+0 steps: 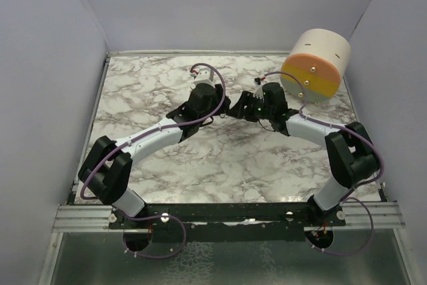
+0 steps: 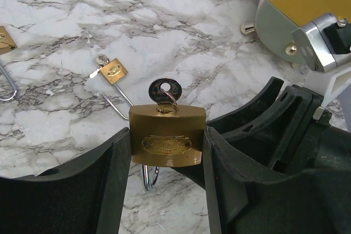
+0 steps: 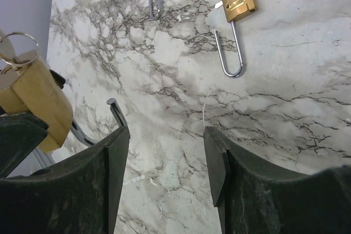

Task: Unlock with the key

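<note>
From above, you see the left arm (image 1: 153,138) and right arm (image 1: 307,128) meeting over the middle of the marble table (image 1: 200,165), near a cream cylinder (image 1: 315,65) with an orange and yellow face. Your left wrist view shows the left gripper (image 2: 167,154) partly closed and clamped on the sides of a brass padlock (image 2: 167,132), the key (image 2: 164,91) standing in its top and a smaller padlock (image 2: 113,71) lying beyond. In your right wrist view the right gripper (image 3: 164,163) stands partly open with nothing between its fingers, the held padlock just to its left
</note>
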Controlling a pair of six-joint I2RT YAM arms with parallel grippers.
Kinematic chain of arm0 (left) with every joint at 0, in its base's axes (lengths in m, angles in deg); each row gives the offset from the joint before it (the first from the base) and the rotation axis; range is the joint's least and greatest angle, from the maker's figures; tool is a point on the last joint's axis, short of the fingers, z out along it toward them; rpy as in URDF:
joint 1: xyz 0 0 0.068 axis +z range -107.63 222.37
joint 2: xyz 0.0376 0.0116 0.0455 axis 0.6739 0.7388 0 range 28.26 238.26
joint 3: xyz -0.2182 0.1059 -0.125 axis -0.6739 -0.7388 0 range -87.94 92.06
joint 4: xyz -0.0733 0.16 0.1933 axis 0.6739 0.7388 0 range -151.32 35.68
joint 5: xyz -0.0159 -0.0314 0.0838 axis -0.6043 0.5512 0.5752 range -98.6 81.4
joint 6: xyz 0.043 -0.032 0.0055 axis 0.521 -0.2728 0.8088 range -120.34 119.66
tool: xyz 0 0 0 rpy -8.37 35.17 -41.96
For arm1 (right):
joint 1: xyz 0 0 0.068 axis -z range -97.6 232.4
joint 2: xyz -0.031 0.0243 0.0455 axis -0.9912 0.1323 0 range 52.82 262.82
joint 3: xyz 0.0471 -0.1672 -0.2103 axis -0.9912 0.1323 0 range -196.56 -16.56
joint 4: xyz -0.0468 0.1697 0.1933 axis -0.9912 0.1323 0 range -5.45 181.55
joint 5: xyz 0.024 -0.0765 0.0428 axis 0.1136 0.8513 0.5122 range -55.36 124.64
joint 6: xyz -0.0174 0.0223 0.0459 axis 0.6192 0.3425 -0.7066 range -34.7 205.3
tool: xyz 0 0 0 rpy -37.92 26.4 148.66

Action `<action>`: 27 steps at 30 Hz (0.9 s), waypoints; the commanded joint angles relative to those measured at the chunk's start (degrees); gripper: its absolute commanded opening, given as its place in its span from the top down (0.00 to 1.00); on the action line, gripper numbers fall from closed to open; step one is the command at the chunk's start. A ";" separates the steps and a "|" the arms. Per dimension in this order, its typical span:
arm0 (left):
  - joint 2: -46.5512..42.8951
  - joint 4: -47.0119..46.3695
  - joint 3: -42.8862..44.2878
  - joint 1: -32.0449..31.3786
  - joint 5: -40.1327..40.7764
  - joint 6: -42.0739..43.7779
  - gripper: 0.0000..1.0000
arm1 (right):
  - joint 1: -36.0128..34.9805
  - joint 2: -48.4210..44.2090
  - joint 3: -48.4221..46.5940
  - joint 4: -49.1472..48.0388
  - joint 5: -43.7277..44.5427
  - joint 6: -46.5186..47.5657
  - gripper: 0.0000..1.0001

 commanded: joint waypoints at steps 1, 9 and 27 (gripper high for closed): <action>-3.16 -4.89 -0.27 -0.05 -1.56 -1.42 1.00 | 1.28 0.81 -0.40 -2.81 -2.84 -1.11 0.43; -2.75 -4.52 0.03 -0.05 -1.73 -1.86 1.00 | 1.47 0.34 -0.58 -2.13 -2.17 -0.40 0.43; 0.52 -5.76 1.27 -0.05 -5.04 -3.16 1.00 | 1.39 2.97 -1.96 -3.36 -7.13 -0.04 0.43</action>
